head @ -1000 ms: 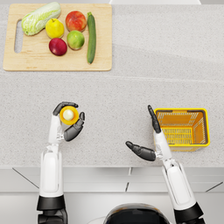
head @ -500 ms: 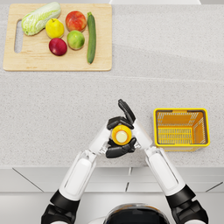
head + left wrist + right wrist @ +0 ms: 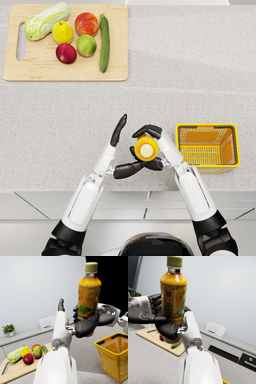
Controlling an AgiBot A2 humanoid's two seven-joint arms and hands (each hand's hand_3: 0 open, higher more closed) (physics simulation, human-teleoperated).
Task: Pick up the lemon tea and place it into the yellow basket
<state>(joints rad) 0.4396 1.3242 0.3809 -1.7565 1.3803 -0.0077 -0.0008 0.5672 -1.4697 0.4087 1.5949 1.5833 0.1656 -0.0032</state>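
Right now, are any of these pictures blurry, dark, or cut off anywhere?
Head view: evenly lit and slightly soft, with only faint shadows under the arms; the basket is clear. Left wrist view: a flat black area fills the upper right behind the bottle. Right wrist view: bright, with the bottle's label print too soft to read.

The lemon tea [image 3: 173, 293] bottle looks like clear glossy plastic, amber inside, with a printed wrap label and a matt olive cap. The right hand [image 3: 152, 147] wrapped round it is dark and matt, kinda rubbery; the left hand [image 3: 122, 155] has the same finish, and both forearms are smooth, slightly shiny white shells. The yellow basket [image 3: 207, 146] at the right seems to be moulded plastic mesh, though it's hard to be sure from here. The counter [image 3: 190, 75] is speckled grey stone, fairly matt. The far-left cutting board [image 3: 30, 70] is pale wood with visible grain, and the cucumber [image 3: 104, 42] on it has a waxy sheen.
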